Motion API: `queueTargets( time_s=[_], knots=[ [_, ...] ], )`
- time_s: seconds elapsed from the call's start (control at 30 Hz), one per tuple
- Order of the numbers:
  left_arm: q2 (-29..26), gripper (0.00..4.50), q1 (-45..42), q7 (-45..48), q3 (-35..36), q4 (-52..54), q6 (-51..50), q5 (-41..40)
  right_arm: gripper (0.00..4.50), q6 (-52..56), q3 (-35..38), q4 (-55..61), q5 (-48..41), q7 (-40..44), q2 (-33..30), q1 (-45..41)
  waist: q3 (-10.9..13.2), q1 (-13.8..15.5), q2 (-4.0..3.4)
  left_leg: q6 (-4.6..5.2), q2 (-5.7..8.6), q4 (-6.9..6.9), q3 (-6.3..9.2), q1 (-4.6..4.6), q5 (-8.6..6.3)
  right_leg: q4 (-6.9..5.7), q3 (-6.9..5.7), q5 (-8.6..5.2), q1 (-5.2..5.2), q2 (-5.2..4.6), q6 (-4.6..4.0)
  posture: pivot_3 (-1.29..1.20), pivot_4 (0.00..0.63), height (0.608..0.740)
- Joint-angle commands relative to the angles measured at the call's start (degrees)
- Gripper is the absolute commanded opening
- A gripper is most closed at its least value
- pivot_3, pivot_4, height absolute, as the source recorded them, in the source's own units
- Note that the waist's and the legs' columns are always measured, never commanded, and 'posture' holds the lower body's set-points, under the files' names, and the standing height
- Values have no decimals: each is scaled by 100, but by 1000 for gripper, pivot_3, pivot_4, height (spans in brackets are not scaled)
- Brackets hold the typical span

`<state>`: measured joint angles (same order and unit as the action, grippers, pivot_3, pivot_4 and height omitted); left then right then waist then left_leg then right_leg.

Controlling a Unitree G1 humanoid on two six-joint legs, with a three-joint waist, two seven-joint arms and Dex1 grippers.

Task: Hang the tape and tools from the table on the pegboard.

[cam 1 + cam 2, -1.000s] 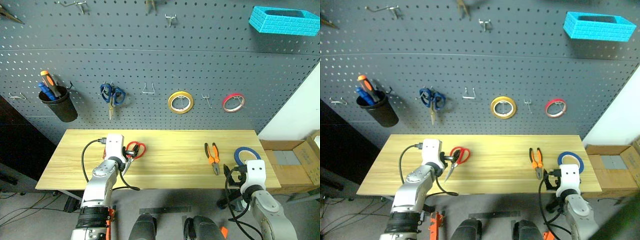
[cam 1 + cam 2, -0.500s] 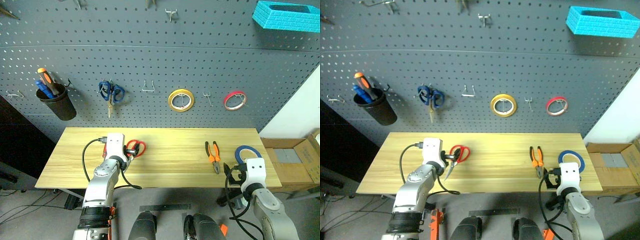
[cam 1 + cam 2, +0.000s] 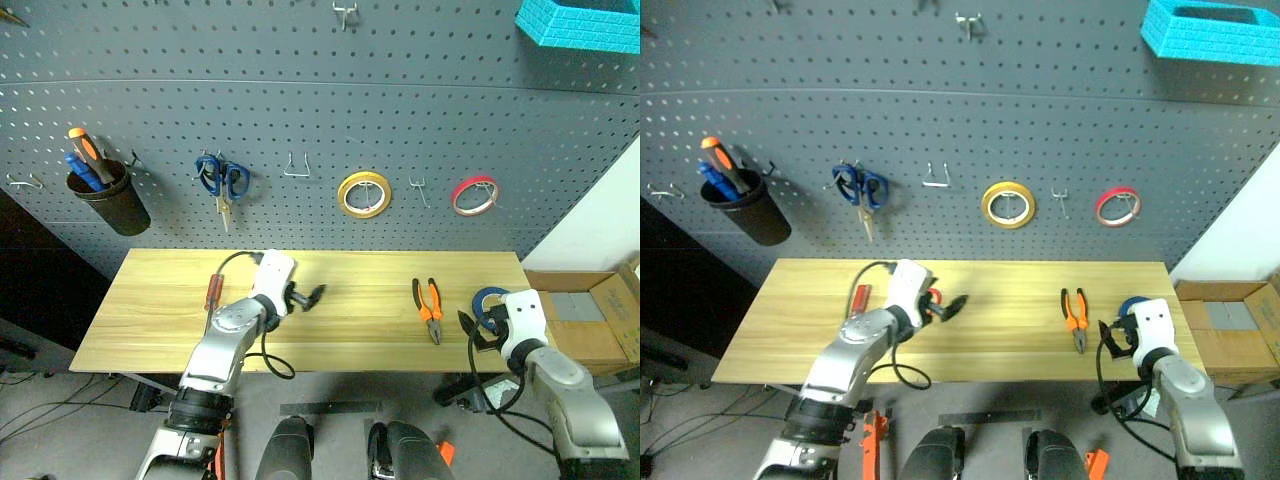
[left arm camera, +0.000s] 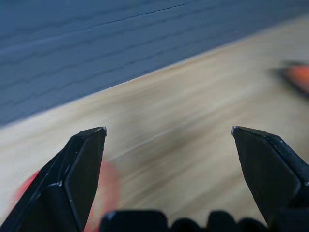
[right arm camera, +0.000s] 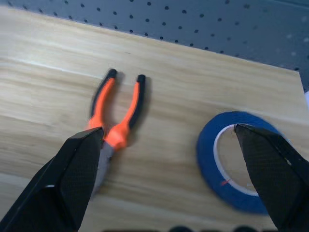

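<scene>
Since a second ago, the left gripper (image 3: 318,294) has swung rightward from the red-handled scissors toward the middle of the worktop (image 3: 370,320), and the right gripper (image 3: 470,328) has shifted a little right. The whole picture has also tilted, which is the camera's own move.

The left gripper's fingers (image 4: 82,169) are spread wide over bare wood and hold nothing. A blurred patch of the red scissor handles (image 4: 108,186) shows just beside one of them in the left wrist view, and a sliver of red (image 3: 935,297) peeks out beside the wrist in the right eye view. The small red-handled screwdriver (image 3: 211,291) lies on the worktop left of that arm, its handle toward the far edge.

The right gripper's fingers (image 5: 72,183) are likewise spread and empty, near the right end of the worktop. Between them in the right wrist view lie the pliers (image 5: 113,128), orange and black handles splayed toward the pegboard (image 3: 300,90), and the wide blue tape roll (image 5: 236,162), flat on the wood to the right of the pliers and apart from them.

On the pegboard hang blue-handled scissors (image 3: 222,180), a yellow roll (image 3: 363,194) and a thin red roll (image 3: 473,195), with bare hooks between them.
</scene>
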<state>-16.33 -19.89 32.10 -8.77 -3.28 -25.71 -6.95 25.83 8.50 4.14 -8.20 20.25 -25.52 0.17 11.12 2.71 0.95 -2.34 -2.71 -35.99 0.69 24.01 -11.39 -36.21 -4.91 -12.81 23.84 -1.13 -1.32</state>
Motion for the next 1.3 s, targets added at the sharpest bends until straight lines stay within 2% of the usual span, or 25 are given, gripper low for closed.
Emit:
queueTargets(
  time_s=[0.03, 0.1, 0.2, 0.37, 0.63, 0.8, 1.03, 1.07, 1.13, 1.3],
  knots=[
    [153, 4467, -505, 816, -450, -40, 189, -230, 4500, 96, 153, -680, -112, 338, -313, -495, 41, -7, 1, 0, 0, 1, -5, 1, 0, -1, 11, -1, 2, 2, 5, 32, 236, 740],
    [286, 4467, -798, 1160, -694, -368, 330, -200, 4500, 176, 132, -1183, -115, 489, -455, -860, 108, -37, 9, 5, 1, 2, -32, 11, -2, -12, 50, 16, 25, 7, 40, 25, 252, 740],
    [521, 4467, -1213, 1466, -1024, -1197, 921, 50, 4500, 14, -170, -1869, 125, 795, -687, -1276, 183, -98, 17, 19, 7, -3, -72, 6, -9, -30, 88, 12, 37, 7, 56, 16, 274, 740],
    [954, 4467, -1787, 1895, -1335, -2502, 1756, 314, 4500, -95, -251, -2739, 187, 958, -750, -1923, 360, -179, 54, 33, 12, -8, -102, -3, -18, -62, 123, 0, 51, 2, 74, -6, 312, 740],
    [1721, 4467, -2403, 1682, -1308, -3921, 2600, 670, 4500, -428, -272, -3951, 303, 1034, -752, -2699, 593, -204, 55, 33, 12, -10, -105, 10, -18, -66, 124, -4, 60, 1, 84, 0, 343, 740],
    [1882, 4467, -2508, 1637, -1245, -4169, 2780, 747, 4500, -241, -165, -4540, 133, 1092, -612, -3093, 682, -254, 59, 33, 13, -9, -114, 15, -18, -67, 129, -7, 68, -2, 90, 10, 351, 740],
    [1777, 4467, -2263, 1595, -1164, -3849, 2670, 749, 4500, 42, -31, -5145, -78, 1385, -578, -3413, 692, -270, 56, 33, 12, -11, -118, 33, -18, -75, 126, -6, 92, -3, 91, 36, 341, 740],
    [1758, 4500, -2234, 1605, -1160, -3802, 2659, 758, 4113, 72, 6, -5200, -114, 1410, -570, -3447, 692, -271, 56, 33, 12, -11, -117, 33, -18, -76, 126, -6, 92, -3, 91, 36, 341, 740],
    [1738, 4500, -2210, 1610, -1139, -3736, 2631, 764, 3634, 128, 86, -5314, -163, 1427, -554, -3518, 692, -271, 56, 33, 12, -12, -120, 32, -18, -77, 126, -6, 95, -3, 92, 42, 333, 740],
    [1723, 4500, -2207, 1619, -1092, -3655, 2601, 773, 1857, 78, 71, -5355, -147, 1417, -515, -3566, 690, -263, 54, 33, 12, -12, -121, 33, -17, -79, 124, -6, 96, -3, 92, 44, 309, 740]
  ],
)
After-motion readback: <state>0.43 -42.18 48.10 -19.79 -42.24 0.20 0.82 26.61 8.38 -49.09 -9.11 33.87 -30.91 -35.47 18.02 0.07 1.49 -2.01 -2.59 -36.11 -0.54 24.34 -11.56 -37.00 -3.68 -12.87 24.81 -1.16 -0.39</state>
